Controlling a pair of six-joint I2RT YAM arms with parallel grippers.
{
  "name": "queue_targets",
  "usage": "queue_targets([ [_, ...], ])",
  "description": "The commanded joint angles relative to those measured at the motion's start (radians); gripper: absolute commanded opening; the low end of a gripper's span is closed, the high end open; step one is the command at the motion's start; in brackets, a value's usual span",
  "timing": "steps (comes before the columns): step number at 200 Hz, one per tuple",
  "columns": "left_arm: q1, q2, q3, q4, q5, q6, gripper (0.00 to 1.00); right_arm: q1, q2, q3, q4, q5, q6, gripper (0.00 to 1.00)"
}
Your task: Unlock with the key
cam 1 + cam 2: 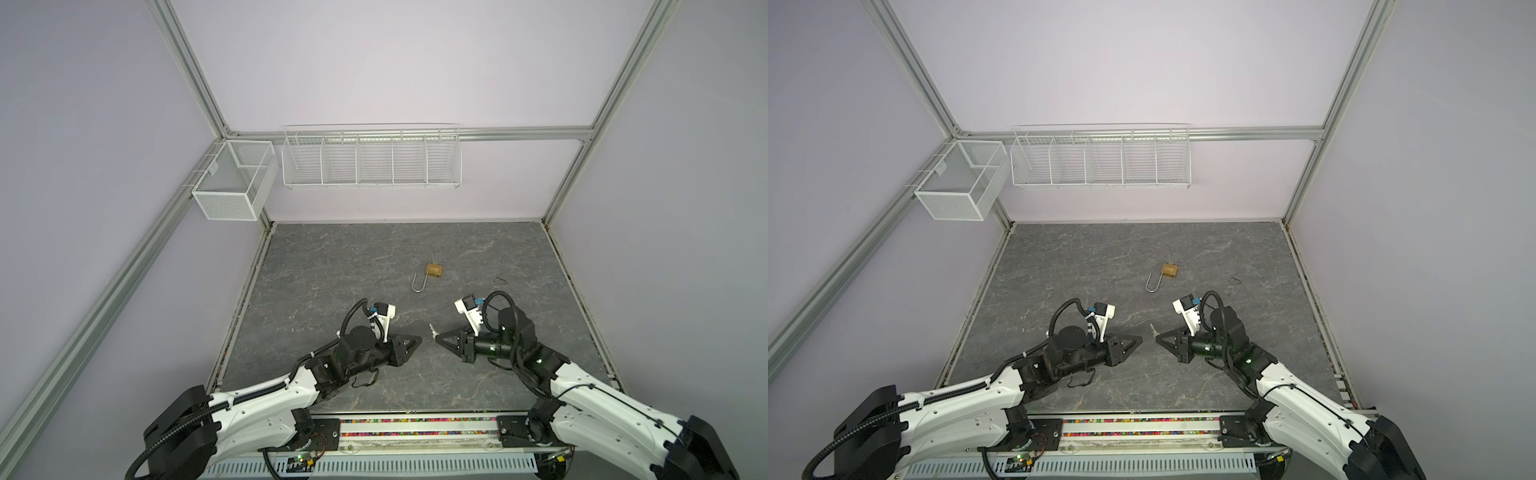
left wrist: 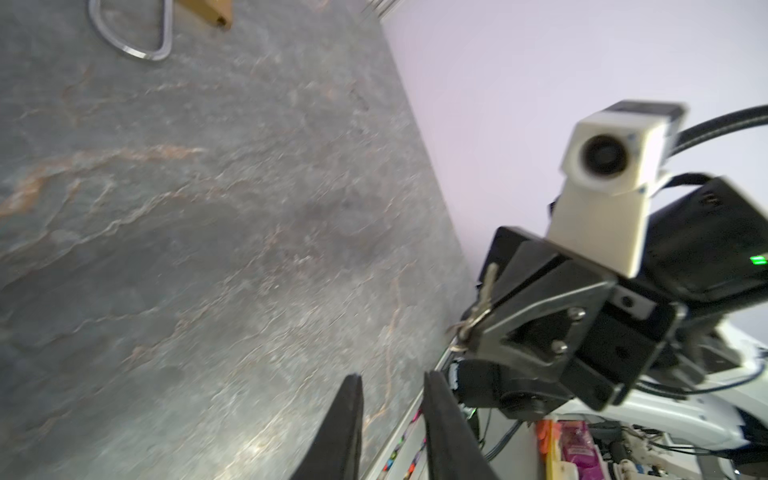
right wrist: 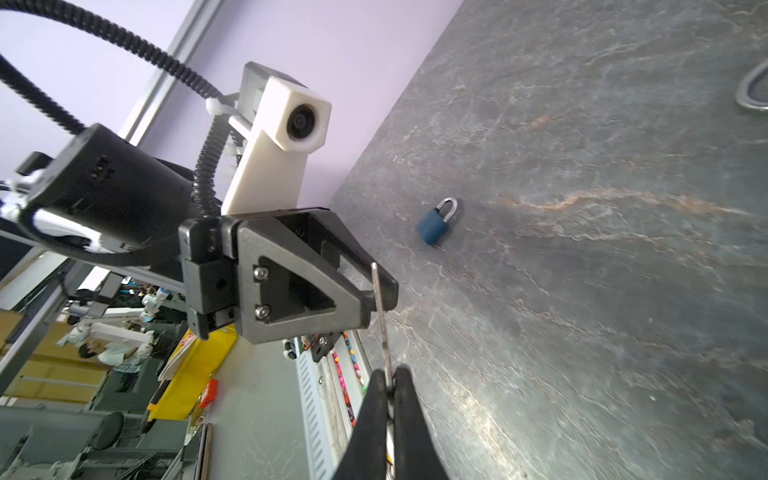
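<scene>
A brass padlock (image 1: 434, 269) (image 1: 1169, 270) lies on the grey stone-pattern table, its silver shackle (image 1: 417, 283) swung open towards me. The left wrist view catches the shackle's loop (image 2: 133, 37) and a corner of the brass body (image 2: 208, 12). My right gripper (image 1: 436, 338) (image 3: 388, 372) is shut on a small silver key (image 3: 380, 316) (image 1: 433, 330), whose blade sticks out past the fingertips. The left gripper (image 1: 419, 343) (image 2: 390, 376) faces it tip to tip, a small way apart. Its fingers stand narrowly open with nothing between them. Both grippers hover nearer me than the padlock.
A small blue padlock (image 3: 434, 224) with shut shackle lies on the table beyond the left gripper. A white wire rack (image 1: 372, 158) hangs on the back wall and a mesh basket (image 1: 232, 183) on the left wall. A small dark scrap (image 1: 500, 280) lies right of the brass padlock.
</scene>
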State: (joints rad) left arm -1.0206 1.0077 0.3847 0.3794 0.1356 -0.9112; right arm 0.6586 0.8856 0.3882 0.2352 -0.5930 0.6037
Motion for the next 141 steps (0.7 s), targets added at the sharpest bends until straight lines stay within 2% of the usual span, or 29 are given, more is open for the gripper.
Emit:
queue_targets([
  [1, -0.003, -0.035, -0.026, 0.239, 0.002, -0.023, 0.30, -0.005, 0.006, 0.023, 0.069, -0.046, 0.020, 0.06],
  [30, -0.001, -0.061, -0.011, 0.174, -0.011, 0.003, 0.35, -0.005, 0.013, 0.042, 0.074, -0.071, 0.026, 0.06],
  [141, 0.002, 0.063, 0.089, 0.195, 0.024, 0.041, 0.33, -0.004, 0.036, 0.075, 0.062, -0.097, 0.022, 0.06],
])
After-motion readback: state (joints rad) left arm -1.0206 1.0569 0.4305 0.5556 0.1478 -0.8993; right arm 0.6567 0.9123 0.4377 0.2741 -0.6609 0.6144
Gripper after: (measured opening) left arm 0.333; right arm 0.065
